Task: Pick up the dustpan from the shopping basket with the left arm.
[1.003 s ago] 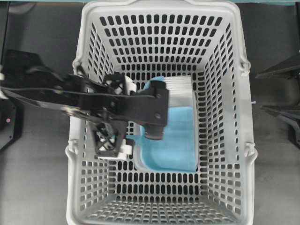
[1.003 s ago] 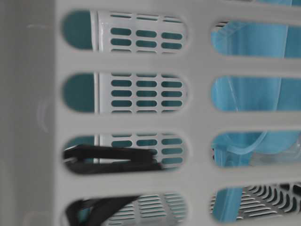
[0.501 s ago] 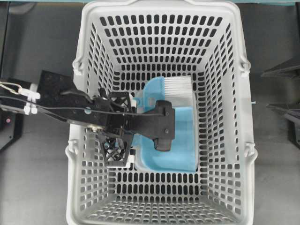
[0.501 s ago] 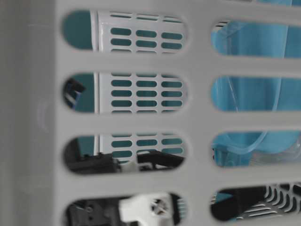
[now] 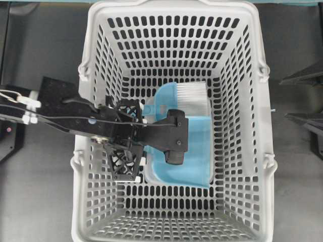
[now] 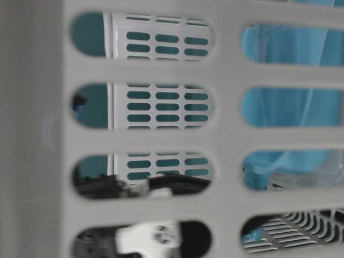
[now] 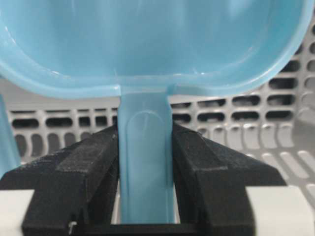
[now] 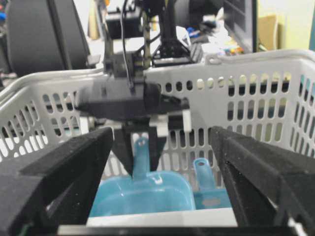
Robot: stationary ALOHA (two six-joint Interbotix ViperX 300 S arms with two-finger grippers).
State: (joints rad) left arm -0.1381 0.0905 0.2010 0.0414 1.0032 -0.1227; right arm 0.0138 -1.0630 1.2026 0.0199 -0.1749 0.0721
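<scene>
Inside the basket point(image 5: 252, 121), the dustpan point(image 5: 194, 151) lies on the floor beside a brush point(image 5: 192, 96), and my left gripper point(image 7: 145, 162) has both fingers point(image 7: 93, 167) pressed against its handle point(image 7: 145, 147). I judge the grasp made; next comes a straight lift clear of the walls. My right gripper point(image 8: 162, 182) waits spread wide outside.

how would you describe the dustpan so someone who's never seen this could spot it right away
Start at the large grey slotted shopping basket; on its floor, right of centre, lie two light blue things. The dustpan is the wide flat scoop with raised sides, its slim straight handle pinched between the left gripper's black fingers. The hand brush resting beside it has white bristles; the dustpan has none.
</scene>
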